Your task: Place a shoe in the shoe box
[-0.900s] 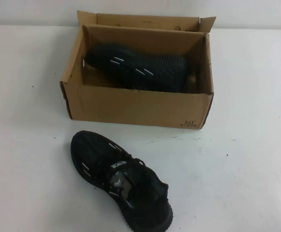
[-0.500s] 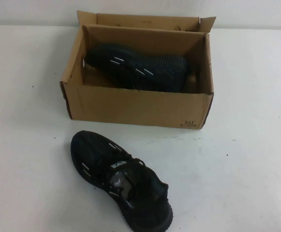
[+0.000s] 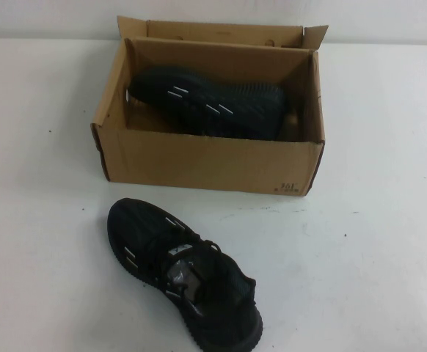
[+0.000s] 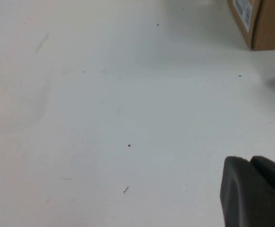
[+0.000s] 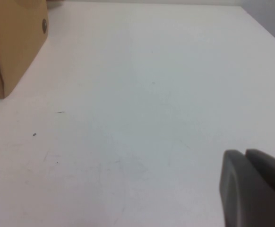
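The shoe (image 3: 184, 275), a black knit lace-up sneaker with white dash marks, lies upright on the white table in front of the shoe box (image 3: 206, 165), toe toward the left. The brown cardboard box stands open with its flaps up. Its twin (image 3: 206, 103) lies on its side inside the box, ribbed sole showing. Neither arm shows in the high view. My left gripper (image 4: 250, 160) is shut and empty above bare table, with a box corner (image 4: 265, 23) far off. My right gripper (image 5: 245, 153) is shut and empty above bare table, with the box's side (image 5: 14, 42) far off.
The white table (image 3: 375, 242) spreads wide on both sides of the box and the shoe. A pale wall runs behind the box. Small dark specks (image 4: 129, 145) dot the tabletop.
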Controlling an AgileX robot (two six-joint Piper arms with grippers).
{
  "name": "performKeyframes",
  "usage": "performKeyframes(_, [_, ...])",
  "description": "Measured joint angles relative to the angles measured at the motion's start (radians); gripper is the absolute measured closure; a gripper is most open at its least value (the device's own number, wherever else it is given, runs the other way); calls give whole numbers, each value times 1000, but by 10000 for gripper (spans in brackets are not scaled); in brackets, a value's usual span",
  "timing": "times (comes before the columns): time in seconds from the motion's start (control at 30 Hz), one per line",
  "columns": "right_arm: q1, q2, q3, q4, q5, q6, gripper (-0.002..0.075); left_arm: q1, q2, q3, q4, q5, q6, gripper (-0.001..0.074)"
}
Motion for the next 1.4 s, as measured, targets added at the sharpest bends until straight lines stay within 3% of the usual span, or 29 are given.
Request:
performKeyframes(0.37, [0, 0, 0, 0, -41, 0, 743, 0, 0, 0, 0, -2, 0, 738])
performKeyframes(0.5, [0, 0, 0, 0, -206, 0, 743, 0, 0, 0, 0, -59, -2, 738])
performKeyframes(0.8, [0, 0, 0, -2, -756, 0, 743, 0, 0, 0, 0, -475, -16, 738])
performKeyframes(1.03, [0, 0, 0, -5, -1014, 0, 743, 0, 0, 0, 0, -548, -21, 738])
performKeyframes(1.13, [0, 0, 0, -2, -1179, 2, 743, 0, 0, 0, 0, -662, -95, 738])
performKeyframes(1.27, [0, -5, -67, 27, -1226, 81, 743, 0, 0, 0, 0, -964, -208, 738])
performKeyframes(1.4, [0, -5, -264, 43, -1065, 191, 743, 0, -4, 0, 0, -1224, -224, 738])
